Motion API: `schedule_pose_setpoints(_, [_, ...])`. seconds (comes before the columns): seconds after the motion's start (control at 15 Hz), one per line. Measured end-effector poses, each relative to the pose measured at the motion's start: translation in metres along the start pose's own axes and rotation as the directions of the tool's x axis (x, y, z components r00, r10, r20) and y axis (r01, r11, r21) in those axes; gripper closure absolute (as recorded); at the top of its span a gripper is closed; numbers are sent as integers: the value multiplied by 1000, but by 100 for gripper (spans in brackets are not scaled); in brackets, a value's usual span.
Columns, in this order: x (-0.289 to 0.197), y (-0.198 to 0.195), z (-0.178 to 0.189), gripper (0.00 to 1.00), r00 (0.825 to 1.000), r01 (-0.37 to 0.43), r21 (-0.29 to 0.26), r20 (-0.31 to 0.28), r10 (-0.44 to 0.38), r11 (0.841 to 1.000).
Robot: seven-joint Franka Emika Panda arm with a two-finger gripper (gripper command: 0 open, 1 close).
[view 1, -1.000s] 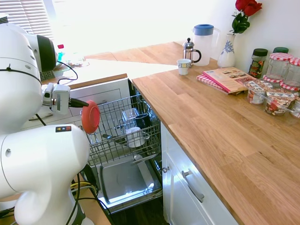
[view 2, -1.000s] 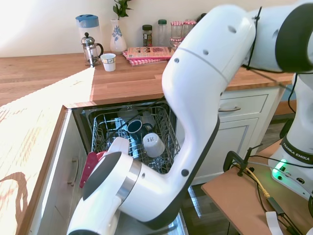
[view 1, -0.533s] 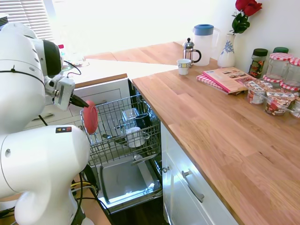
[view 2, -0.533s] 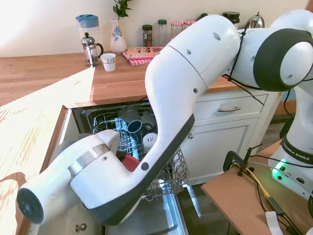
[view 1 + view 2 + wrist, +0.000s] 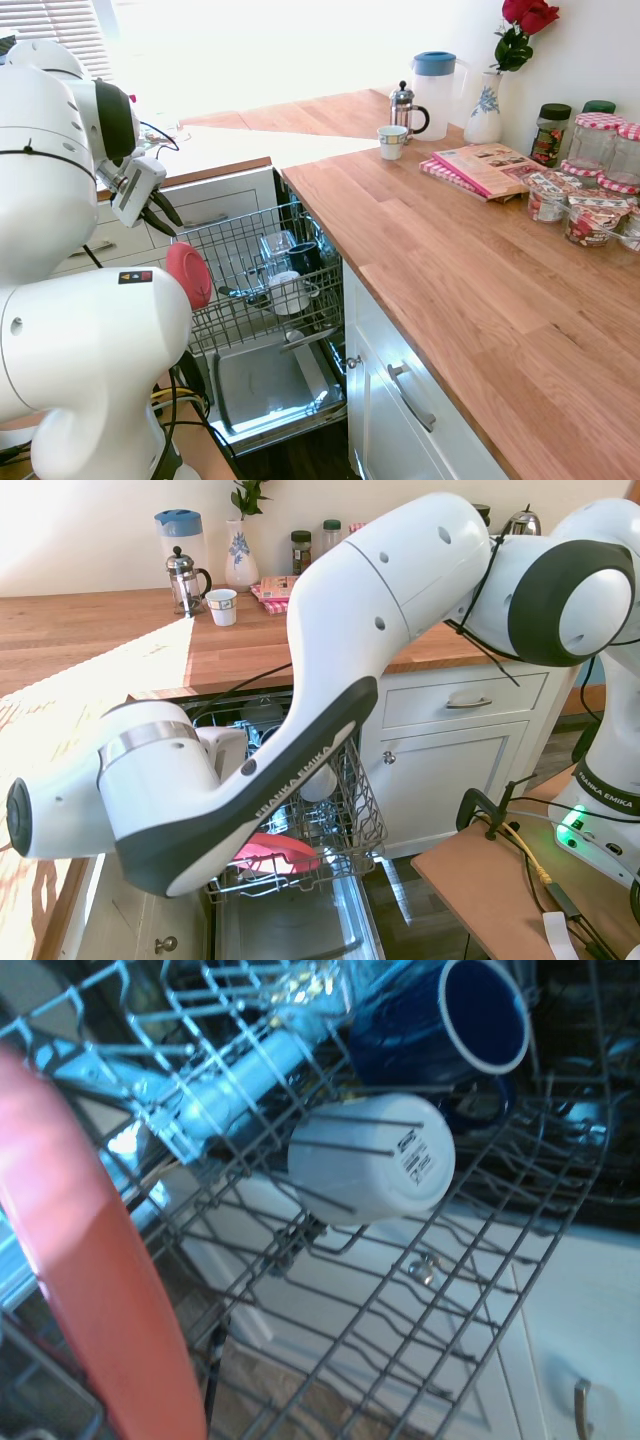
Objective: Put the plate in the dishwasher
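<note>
The hand (image 5: 160, 215), at the left of the first exterior view, is tilted up with its two dark fingers spread and nothing between them. That is the change: half a second ago it was pinching the plate (image 5: 189, 275) on edge above the rack (image 5: 250, 235); now the plate sits just below it, free of the fingers, at the rack's near-left corner. The second exterior view shows the plate lying tilted on the front wires, low in the frame, half hidden by the arm. So the release looks done, and the task seems close to finished. What remains, as a judgement, is for the plate to settle without sliding off the front.

The plate is smooth coral plastic, round, with a low rim, and it fills the left of the wrist view. The rack is thin grey wire in an open grid. A glossy white cup (image 5: 370, 1160) and a dark blue mug (image 5: 450, 1020) lie in it. Below, the dishwasher (image 5: 270, 385) door shines steel. The tabletop (image 5: 450, 250) is warm planked wood.
</note>
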State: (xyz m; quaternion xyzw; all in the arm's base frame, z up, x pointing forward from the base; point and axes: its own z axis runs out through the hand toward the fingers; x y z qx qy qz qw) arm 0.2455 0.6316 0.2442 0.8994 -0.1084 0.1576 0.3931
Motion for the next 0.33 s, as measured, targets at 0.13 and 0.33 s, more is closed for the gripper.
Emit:
schedule_pose_setpoints(0.13, [29, 22, -19, 0, 997, 18, 16, 80, -20, 1000])
schedule_pose_setpoints(0.33, [103, 85, -55, 0, 983, 4, 70, 185, -16, 998])
